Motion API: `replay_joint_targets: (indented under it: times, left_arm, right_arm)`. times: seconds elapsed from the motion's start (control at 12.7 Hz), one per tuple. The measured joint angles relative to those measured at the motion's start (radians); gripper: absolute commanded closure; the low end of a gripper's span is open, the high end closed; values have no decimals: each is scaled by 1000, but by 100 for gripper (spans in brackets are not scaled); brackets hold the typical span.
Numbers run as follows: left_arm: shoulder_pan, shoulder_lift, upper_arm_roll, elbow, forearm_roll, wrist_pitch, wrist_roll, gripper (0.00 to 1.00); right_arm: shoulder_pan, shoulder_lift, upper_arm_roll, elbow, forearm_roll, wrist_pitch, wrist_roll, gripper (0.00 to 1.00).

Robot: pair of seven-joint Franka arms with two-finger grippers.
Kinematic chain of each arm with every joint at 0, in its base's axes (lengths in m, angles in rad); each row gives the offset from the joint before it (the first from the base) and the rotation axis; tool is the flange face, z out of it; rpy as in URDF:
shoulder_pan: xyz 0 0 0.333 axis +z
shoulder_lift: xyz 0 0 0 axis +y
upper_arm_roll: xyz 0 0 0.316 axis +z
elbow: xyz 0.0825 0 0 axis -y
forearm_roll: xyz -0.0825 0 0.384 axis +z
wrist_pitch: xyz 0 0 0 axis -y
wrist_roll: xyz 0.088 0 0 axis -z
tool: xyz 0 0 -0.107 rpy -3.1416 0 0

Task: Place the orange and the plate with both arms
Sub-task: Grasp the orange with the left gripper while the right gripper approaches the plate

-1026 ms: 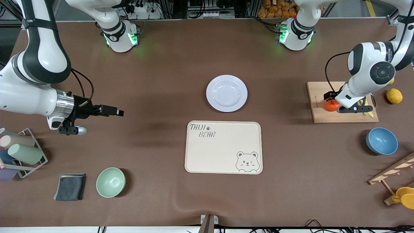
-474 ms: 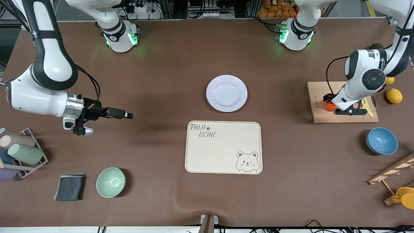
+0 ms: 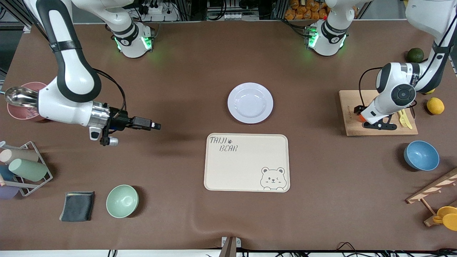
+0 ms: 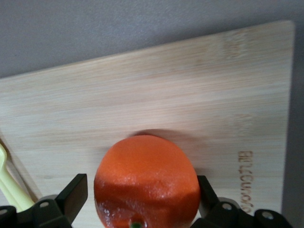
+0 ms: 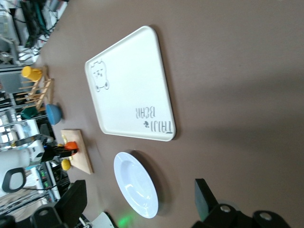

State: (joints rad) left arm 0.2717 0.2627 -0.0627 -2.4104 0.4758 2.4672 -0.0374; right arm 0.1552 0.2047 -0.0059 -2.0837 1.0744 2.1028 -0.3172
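Front view: brown matte table (image 3: 178,71). Round glossy pale plate (image 3: 250,102) sits mid-table, just farther from the camera than a cream rectangular tray (image 3: 246,162) with rounded corners, printed lettering and a bear drawing. Left gripper (image 3: 371,121) is down on a bamboo board (image 3: 351,123) toward the left arm's end; only a sliver of the orange (image 3: 362,119) shows under the wrist. A pale yellow fork (image 3: 404,119) lies on the board. Beside the board are a lemon (image 3: 435,105) and a dark green fruit (image 3: 415,55); a blue bowl (image 3: 421,155) sits nearer the camera. Right gripper (image 3: 151,125) hangs over bare table toward the right arm's end. A mint bowl (image 3: 122,201) and a folded grey cloth (image 3: 77,206) lie near the front edge.

Left wrist view: the orange (image 4: 146,183), dimpled and shiny, rests on the striped wood grain with the black fingers (image 4: 71,197) spread on either side of it, one close against its skin.

Right wrist view: the fingers (image 5: 206,197) are spread wide, nothing between them. The plate (image 5: 136,191), the tray (image 5: 130,90) and the distant orange (image 5: 71,146) all show.
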Motion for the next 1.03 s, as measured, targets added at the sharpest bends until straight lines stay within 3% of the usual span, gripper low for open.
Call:
replay_joint_targets:
  times: [0.08, 0.16, 0.24, 0.63, 1.03]
  left_arm:
    - [6, 6, 0, 0, 2, 9, 3, 75]
    - [6, 8, -1, 0, 2, 13, 4, 89]
    - [6, 8, -5, 2, 3, 14, 5, 94]
    - [7, -77, -67, 31, -4, -34, 45, 95]
    - [5, -216, -305, 160, -251, -402, 37, 96]
  right_arm:
    - [4, 0, 0, -20, 41, 4, -44, 0]
    - [6, 0, 0, -37, 69, 4, -76, 0]
    - [6, 1, 0, -48, 84, 5, -96, 0]
    - [7, 4, 0, -76, 148, 4, -184, 0]
    - [38, 16, 1, -153, 298, 3, -315, 2]
